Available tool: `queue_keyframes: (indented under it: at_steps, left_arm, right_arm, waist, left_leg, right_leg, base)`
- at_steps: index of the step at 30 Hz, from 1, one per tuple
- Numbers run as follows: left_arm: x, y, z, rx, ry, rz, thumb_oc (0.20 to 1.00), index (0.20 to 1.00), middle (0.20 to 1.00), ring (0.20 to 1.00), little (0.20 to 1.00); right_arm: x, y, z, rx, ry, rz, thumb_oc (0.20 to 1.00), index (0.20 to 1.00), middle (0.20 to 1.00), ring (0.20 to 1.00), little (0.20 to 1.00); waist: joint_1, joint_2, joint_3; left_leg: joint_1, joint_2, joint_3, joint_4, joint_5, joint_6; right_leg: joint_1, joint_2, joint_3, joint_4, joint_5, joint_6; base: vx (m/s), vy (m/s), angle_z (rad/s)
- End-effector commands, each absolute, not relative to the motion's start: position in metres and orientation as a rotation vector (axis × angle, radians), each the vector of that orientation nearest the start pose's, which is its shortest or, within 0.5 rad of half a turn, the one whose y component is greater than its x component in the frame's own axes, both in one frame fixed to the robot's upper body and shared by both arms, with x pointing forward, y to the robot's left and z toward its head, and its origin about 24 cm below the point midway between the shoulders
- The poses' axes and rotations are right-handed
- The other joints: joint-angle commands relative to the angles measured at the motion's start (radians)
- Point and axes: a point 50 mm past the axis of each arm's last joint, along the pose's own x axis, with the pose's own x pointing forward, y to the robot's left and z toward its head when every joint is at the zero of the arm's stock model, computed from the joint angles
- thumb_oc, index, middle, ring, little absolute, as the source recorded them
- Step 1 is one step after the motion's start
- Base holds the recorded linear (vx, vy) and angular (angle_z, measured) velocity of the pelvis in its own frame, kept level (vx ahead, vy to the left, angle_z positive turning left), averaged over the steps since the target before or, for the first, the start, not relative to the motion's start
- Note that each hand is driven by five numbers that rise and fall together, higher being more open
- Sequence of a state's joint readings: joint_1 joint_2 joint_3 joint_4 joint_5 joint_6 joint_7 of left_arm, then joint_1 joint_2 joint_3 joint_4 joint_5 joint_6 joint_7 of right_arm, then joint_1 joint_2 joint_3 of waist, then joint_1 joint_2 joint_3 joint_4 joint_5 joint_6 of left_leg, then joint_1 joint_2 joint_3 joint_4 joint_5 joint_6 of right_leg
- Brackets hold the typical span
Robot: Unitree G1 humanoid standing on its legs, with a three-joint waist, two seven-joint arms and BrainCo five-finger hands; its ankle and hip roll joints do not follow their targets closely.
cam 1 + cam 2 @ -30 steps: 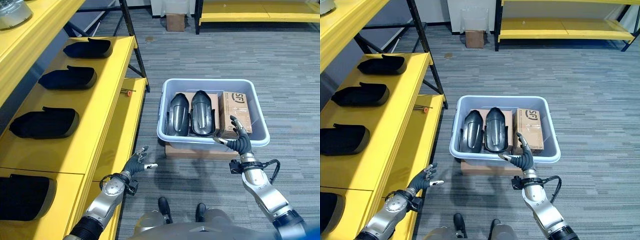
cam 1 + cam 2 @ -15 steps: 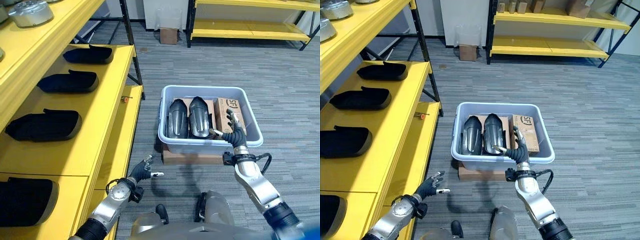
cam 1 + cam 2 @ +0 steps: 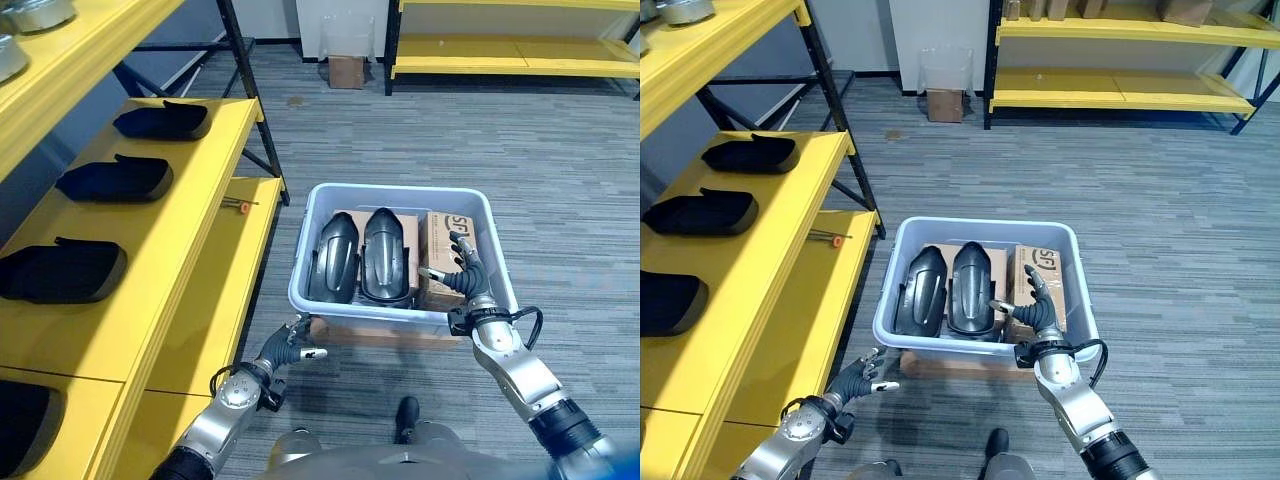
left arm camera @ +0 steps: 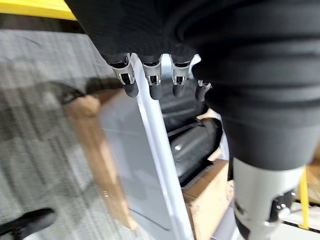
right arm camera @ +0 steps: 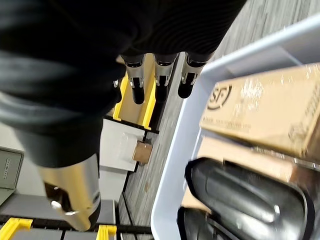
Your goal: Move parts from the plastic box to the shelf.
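A pale blue plastic box point(image 3: 330, 300) sits on the grey carpeted floor point(image 3: 560, 150) in front of me, propped on a flat cardboard piece point(image 3: 380, 335) that sticks out under its near edge. Inside it two glossy black parts lie side by side, lengthwise: the left part point(image 3: 333, 258) against the box's left wall and the right part point(image 3: 383, 255) touching it. They rest on a brown cardboard sheet point(image 3: 345, 216) that lines the bottom. To their right a cardboard carton point(image 3: 440, 240) fills the remaining space along the right wall.

My right hand point(image 3: 462, 280) is over the near right corner of the box, above the carton's near end, fingers loosely spread and thumb pointing toward the right part; it holds nothing. In my right wrist view those fingers point(image 5: 134, 85) hang straight past the box rim, with the carton and both parts beyond them.

My left hand point(image 3: 288, 345) hovers low just outside the box's near left corner, fingers relaxed and apart, empty as well. My left wrist view shows the box rim just past its fingertips.

On my left stands the yellow shelf point(image 3: 190, 250). Its wide middle level carries a row of dark shell-shaped parts point(image 3: 113, 180), each well apart from the next. On the lower level, a small orange-tipped tool point(image 3: 240, 206) lies near the far end.
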State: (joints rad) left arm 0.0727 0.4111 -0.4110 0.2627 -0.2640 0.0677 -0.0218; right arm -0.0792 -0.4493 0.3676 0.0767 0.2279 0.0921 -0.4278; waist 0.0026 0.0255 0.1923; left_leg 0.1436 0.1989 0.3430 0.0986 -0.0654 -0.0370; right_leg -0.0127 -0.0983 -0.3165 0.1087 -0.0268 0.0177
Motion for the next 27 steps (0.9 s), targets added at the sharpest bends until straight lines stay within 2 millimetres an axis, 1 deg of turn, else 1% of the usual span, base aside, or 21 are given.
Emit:
queue_keyframes:
  at_steps: [1,4,7,9,10,11,12,13,14,15,16,17,18,19,20,21,23,24,25,27]
  left_arm:
    - [0.209,0.161,-0.039,0.192,0.409,-0.306,1.0,1.0,1.0,1.0,1.0]
    - [0.213,0.161,-0.036,0.184,0.384,-0.267,1.0,1.0,1.0,1.0,1.0]
    - [0.213,0.165,-0.036,0.162,0.378,-0.204,1.0,1.0,1.0,1.0,1.0]
    - [0.212,0.166,-0.04,0.182,0.406,-0.227,1.0,1.0,1.0,1.0,1.0]
    - [0.211,0.166,-0.041,0.19,0.405,-0.232,1.0,1.0,1.0,1.0,1.0]
    - [0.211,0.167,-0.043,0.156,0.415,-0.222,1.0,1.0,1.0,1.0,1.0]
    - [0.211,0.167,-0.044,0.117,0.419,-0.195,1.0,1.0,1.0,1.0,1.0]
    - [0.212,0.166,-0.043,0.12,0.41,-0.194,1.0,1.0,1.0,1.0,1.0]
    - [0.212,0.166,-0.043,0.12,0.41,-0.194,1.0,1.0,1.0,1.0,1.0]
    - [0.211,0.163,-0.043,0.103,0.413,-0.204,1.0,1.0,1.0,1.0,1.0]
    - [0.211,0.162,-0.043,0.102,0.413,-0.208,1.0,1.0,1.0,1.0,1.0]
    - [0.211,0.161,-0.043,0.101,0.415,-0.211,1.0,1.0,1.0,1.0,1.0]
    - [0.211,0.157,-0.046,0.074,0.421,-0.219,1.0,1.0,1.0,1.0,1.0]
    - [0.21,0.156,-0.047,0.057,0.426,-0.219,1.0,1.0,1.0,1.0,1.0]
    - [0.207,0.156,-0.05,0.057,0.438,-0.222,1.0,1.0,1.0,1.0,1.0]
    - [0.206,0.156,-0.051,0.066,0.444,-0.232,1.0,1.0,1.0,1.0,1.0]
    - [0.204,0.155,-0.051,0.08,0.457,-0.257,1.0,1.0,1.0,1.0,1.0]
    - [0.204,0.155,-0.052,0.088,0.461,-0.264,1.0,1.0,1.0,1.0,1.0]
    - [0.202,0.155,-0.053,0.11,0.462,-0.28,1.0,1.0,1.0,1.0,1.0]
    - [0.201,0.155,-0.053,0.121,0.461,-0.296,1.0,1.0,1.0,1.0,1.0]
  right_arm:
    - [0.27,-0.17,0.047,-0.317,0.04,-0.094,1.0,1.0,1.0,1.0,1.0]
    - [0.27,-0.173,0.039,-0.314,0.097,-0.106,1.0,1.0,1.0,1.0,1.0]
    - [0.27,-0.175,0.034,-0.325,0.107,-0.108,1.0,1.0,1.0,1.0,1.0]
    - [0.268,-0.179,0.032,-0.336,0.128,-0.107,1.0,1.0,1.0,1.0,1.0]
    - [0.268,-0.181,0.031,-0.345,0.132,-0.099,1.0,1.0,1.0,1.0,1.0]
    - [0.267,-0.181,0.03,-0.354,0.128,-0.091,1.0,1.0,1.0,1.0,1.0]
    - [0.266,-0.18,0.03,-0.364,0.126,-0.087,1.0,1.0,1.0,1.0,1.0]
    - [0.266,-0.178,0.03,-0.367,0.128,-0.082,1.0,1.0,1.0,1.0,1.0]
    - [0.266,-0.178,0.03,-0.367,0.128,-0.082,1.0,1.0,1.0,1.0,1.0]
    - [0.267,-0.177,0.031,-0.378,0.121,-0.075,1.0,1.0,1.0,1.0,1.0]
    - [0.267,-0.177,0.031,-0.384,0.118,-0.071,1.0,1.0,1.0,1.0,1.0]
    - [0.267,-0.177,0.031,-0.386,0.119,-0.069,1.0,1.0,1.0,1.0,1.0]
    - [0.268,-0.178,0.031,-0.394,0.122,-0.065,1.0,1.0,1.0,1.0,1.0]
    - [0.269,-0.179,0.032,-0.396,0.12,-0.062,1.0,1.0,1.0,1.0,1.0]
    - [0.27,-0.18,0.031,-0.404,0.118,-0.067,1.0,1.0,1.0,1.0,1.0]
    - [0.269,-0.181,0.031,-0.413,0.118,-0.081,1.0,1.0,1.0,1.0,1.0]
    - [0.267,-0.185,0.03,-0.435,0.117,-0.132,1.0,1.0,1.0,1.0,1.0]
    - [0.267,-0.187,0.03,-0.431,0.112,-0.154,1.0,1.0,1.0,1.0,1.0]
    - [0.268,-0.189,0.032,-0.425,0.097,-0.181,1.0,1.0,1.0,1.0,1.0]
    - [0.268,-0.19,0.035,-0.424,0.076,-0.2,1.0,1.0,1.0,1.0,1.0]
  waist:
    - [-0.002,-0.038,0.029]
    - [-0.006,-0.033,0.036]
    - [-0.01,-0.028,0.04]
    - [-0.021,-0.024,0.042]
    - [-0.025,-0.024,0.044]
    - [-0.029,-0.023,0.047]
    - [-0.031,-0.018,0.052]
    - [-0.031,-0.011,0.054]
    - [-0.031,-0.011,0.054]
    - [-0.036,-0.007,0.048]
    - [-0.039,-0.006,0.046]
    - [-0.041,-0.005,0.045]
    - [-0.042,-0.004,0.046]
    - [-0.041,-0.001,0.046]
    - [-0.037,0.015,0.048]
    - [-0.039,0.013,0.049]
    - [-0.042,0.02,0.055]
    - [-0.043,0.022,0.057]
    - [-0.042,0.028,0.062]
    - [-0.04,0.026,0.07]
  left_leg:
    - [-0.065,-0.012,0.01,0.073,-0.002,-0.004]
    - [-0.083,0.007,0.007,0.104,0.023,-0.017]
    - [-0.088,0.016,0.011,0.129,0.026,-0.018]
    - [-0.105,0.046,0.032,0.195,0.065,-0.039]
    - [-0.115,0.054,0.041,0.226,0.072,-0.043]
    - [-0.133,0.069,0.046,0.262,0.102,-0.056]
    - [-0.148,0.077,0.033,0.264,0.134,-0.066]
    - [-0.15,0.09,0.013,0.222,0.186,-0.082]
    - [-0.15,0.09,0.013,0.222,0.186,-0.082]
    - [-0.142,0.129,0.017,0.117,0.265,-0.108]
    - [-0.143,0.155,0.021,0.064,0.31,-0.123]
    - [-0.147,0.168,0.02,0.042,0.331,-0.129]
    - [-0.167,0.194,-0.009,0.008,0.362,-0.135]
    - [-0.164,0.186,-0.018,0.002,0.339,-0.128]
    - [-0.156,0.177,-0.021,-0.003,0.304,-0.105]
    - [-0.141,0.165,-0.023,-0.001,0.277,-0.113]
    - [-0.119,0.144,-0.004,0.0,0.238,-0.112]
    - [-0.113,0.127,0.0,-0.001,0.213,-0.105]
    - [-0.113,0.101,0.005,-0.006,0.18,-0.079]
    - [-0.107,0.069,-0.004,-0.011,0.139,-0.059]
  right_leg:
    - [0.008,-0.055,0.016,0.118,-0.073,0.027]
    - [0.001,-0.047,0.024,0.134,-0.089,0.013]
    - [-0.009,-0.044,0.022,0.169,-0.114,-0.001]
    - [-0.009,-0.041,0.015,0.179,-0.131,-0.019]
    - [-0.008,-0.039,0.014,0.181,-0.137,-0.026]
    - [-0.002,-0.033,0.013,0.174,-0.139,-0.033]
    - [0.004,-0.026,0.021,0.167,-0.137,-0.034]
    - [0.008,-0.02,0.031,0.163,-0.137,-0.033]
    - [0.008,-0.02,0.031,0.163,-0.137,-0.033]
    - [0.011,-0.028,0.023,0.163,-0.144,-0.032]
    - [0.015,-0.039,0.017,0.165,-0.149,-0.031]
    - [0.016,-0.046,0.015,0.168,-0.152,-0.031]
    - [0.013,-0.077,0.022,0.199,-0.17,-0.031]
    - [0.005,-0.087,0.027,0.22,-0.177,-0.027]
    - [-0.021,-0.096,0.026,0.26,-0.17,-0.027]
    - [-0.018,-0.108,0.029,0.273,-0.185,-0.018]
    - [-0.017,-0.118,0.023,0.282,-0.185,-0.01]
    - [-0.017,-0.119,0.027,0.278,-0.178,-0.004]
    - [-0.028,-0.118,0.038,0.26,-0.141,0.006]
    - [-0.033,-0.122,0.058,0.245,-0.119,0.022]
  base:
    - [0.12,-0.213,-0.05]
    - [0.08,-0.163,-0.12]
    - [0.06,-0.14,-0.08]
    - [0.06,-0.196,-0.07]
    - [0.05,-0.153,0.02]
    - [0.07,-0.093,0.03]
    - [0.1,0.001,0.12]
    - [0.08,0.045,0.03]
    - [0.08,0.195,-0.04]
    - [0.06,0.257,-0.18]
    - [0.07,0.318,-0.07]
    - [0.07,0.406,0.11]
    - [0.07,0.389,0.14]
    - [0.05,0.499,-0.23]
    - [0.07,0.329,-0.59]
    - [0.07,0.307,-0.75]
    - [0.08,0.2,-0.27]
    - [0.03,0.222,0.25]
    - [0.02,0.197,0.33]
    - [0.02,0.169,0.39]
